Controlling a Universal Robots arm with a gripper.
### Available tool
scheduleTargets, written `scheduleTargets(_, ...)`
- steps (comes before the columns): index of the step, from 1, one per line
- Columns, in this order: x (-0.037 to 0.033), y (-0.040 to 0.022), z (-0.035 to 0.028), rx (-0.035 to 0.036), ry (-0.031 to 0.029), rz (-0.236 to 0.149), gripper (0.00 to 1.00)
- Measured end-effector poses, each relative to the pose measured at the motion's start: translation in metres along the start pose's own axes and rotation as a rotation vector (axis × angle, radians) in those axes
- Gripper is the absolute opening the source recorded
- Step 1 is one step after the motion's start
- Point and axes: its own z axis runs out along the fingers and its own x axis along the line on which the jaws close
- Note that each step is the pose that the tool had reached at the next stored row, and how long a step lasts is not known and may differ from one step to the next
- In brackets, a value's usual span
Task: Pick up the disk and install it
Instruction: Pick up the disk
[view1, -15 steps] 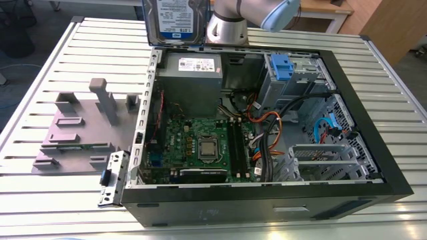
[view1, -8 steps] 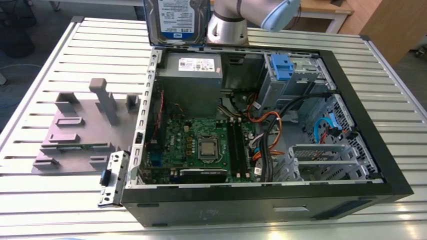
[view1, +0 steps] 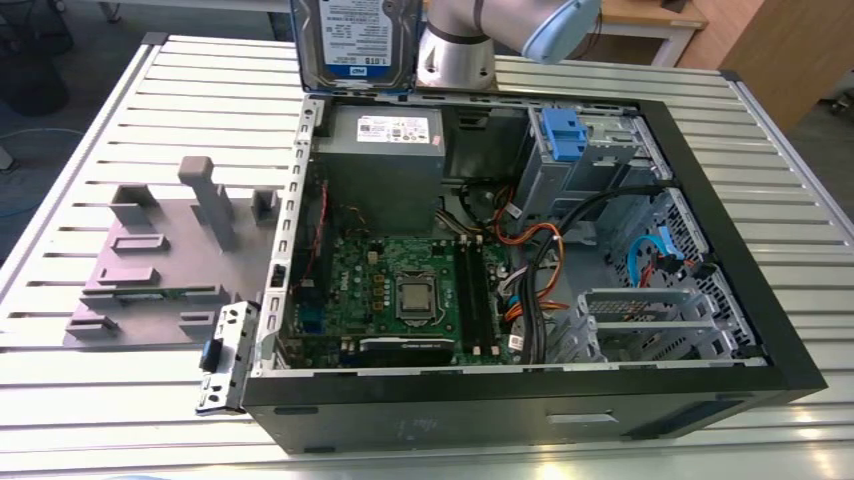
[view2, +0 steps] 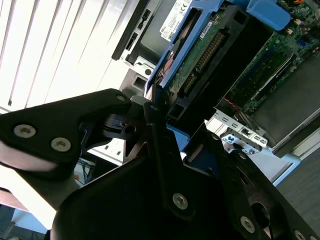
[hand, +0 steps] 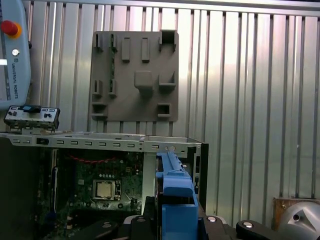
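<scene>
Exterior view: disk (view1: 350, 45) upright, label facing the camera, held above the far edge of the open computer case (view1: 534, 405), beside the arm (view1: 461, 45) | second wrist view: gripper (view2: 167, 120) clamped on the disk's blue-framed end, circuit-board side showing | first wrist view: disk edge-on over the case; grey fixture plate (hand: 135, 75) on the slatted table (hand: 250, 100) beyond.

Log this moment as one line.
hand: shut on disk | disk: aloft, on edge, by open computer case | install: not yet done
</scene>
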Motion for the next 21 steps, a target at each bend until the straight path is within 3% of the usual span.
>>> scheduleTargets(21,0.0003,-0.008,-0.0001,0.0,-0.0001,0.0,0.36)
